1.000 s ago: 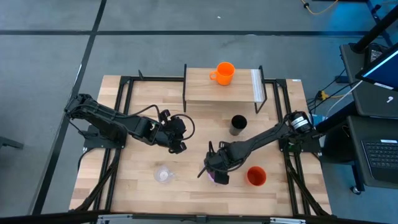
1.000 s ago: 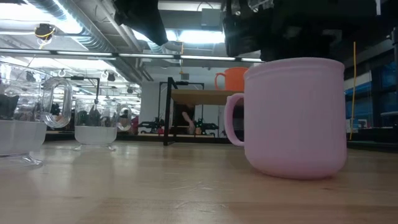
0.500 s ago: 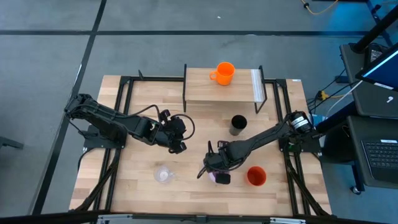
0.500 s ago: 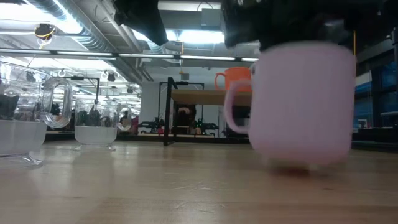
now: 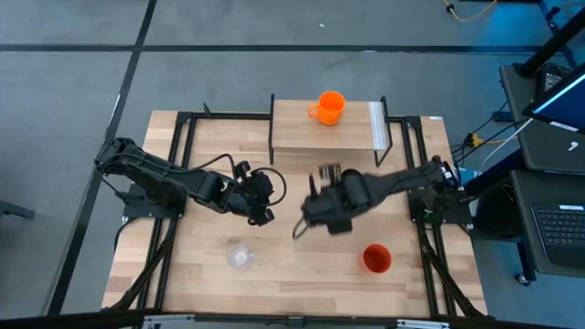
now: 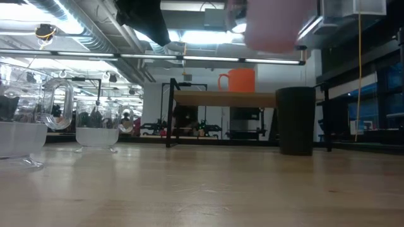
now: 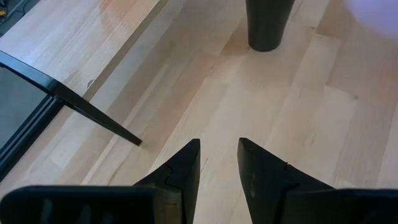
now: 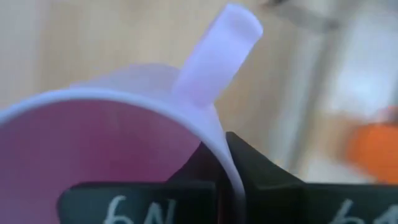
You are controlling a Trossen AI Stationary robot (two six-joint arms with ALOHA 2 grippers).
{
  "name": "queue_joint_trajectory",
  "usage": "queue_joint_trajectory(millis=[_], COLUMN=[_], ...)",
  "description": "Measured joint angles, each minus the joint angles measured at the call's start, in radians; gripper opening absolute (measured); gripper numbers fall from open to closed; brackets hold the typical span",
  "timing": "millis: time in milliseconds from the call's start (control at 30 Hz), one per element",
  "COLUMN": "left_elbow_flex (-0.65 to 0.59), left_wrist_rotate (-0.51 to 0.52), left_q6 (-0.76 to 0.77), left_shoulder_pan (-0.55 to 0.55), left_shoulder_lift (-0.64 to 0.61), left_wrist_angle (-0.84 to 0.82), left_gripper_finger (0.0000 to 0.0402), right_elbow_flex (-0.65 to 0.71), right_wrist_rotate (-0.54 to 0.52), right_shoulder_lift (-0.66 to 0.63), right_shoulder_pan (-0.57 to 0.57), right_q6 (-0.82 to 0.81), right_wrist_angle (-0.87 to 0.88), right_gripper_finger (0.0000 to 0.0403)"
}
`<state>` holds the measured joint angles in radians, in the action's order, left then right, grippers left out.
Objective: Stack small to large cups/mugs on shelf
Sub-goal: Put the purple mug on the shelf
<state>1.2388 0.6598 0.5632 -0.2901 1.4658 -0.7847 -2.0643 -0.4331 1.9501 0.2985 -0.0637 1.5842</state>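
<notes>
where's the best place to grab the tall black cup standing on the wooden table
Take the tall black cup by its rim, coming straight down from above with one finger inside and one outside. It stands upright on the table with its mouth up, has no handle, and tapers toward the base, so a side pinch could slip more easily.

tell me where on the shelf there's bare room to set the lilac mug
The shelf is bare from its black post end to the orange mug, with a narrower patch between that mug and the white strip. The right end effector holds the lilac mug.
</notes>
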Motion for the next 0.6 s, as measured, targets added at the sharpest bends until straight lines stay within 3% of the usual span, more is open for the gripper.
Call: queue_joint_trajectory(millis=[167,300,600], left_elbow_flex=[0.000,0.000,0.000], left_wrist_rotate=[0.000,0.000,0.000], left_q6=[0.000,0.000,-0.046], left_shoulder_pan=[0.000,0.000,0.000], left_shoulder_lift=[0.000,0.000,0.000], left_wrist_angle=[-0.007,-0.017,-0.018], left_gripper_finger=[0.0102,0.0102,0.0102], right_elbow_flex=[-0.136,-0.171,-0.122], right_wrist_rotate=[-0.032,-0.048,0.225], right_shoulder_lift=[-0.045,-0.067,-0.079], right_shoulder_pan=[-0.106,-0.235,-0.551], right_q6=[0.369,0.561,0.881], right_wrist_angle=[-0.007,-0.012,-0.061], right_gripper_finger=[0.0012,0.0012,0.0012])
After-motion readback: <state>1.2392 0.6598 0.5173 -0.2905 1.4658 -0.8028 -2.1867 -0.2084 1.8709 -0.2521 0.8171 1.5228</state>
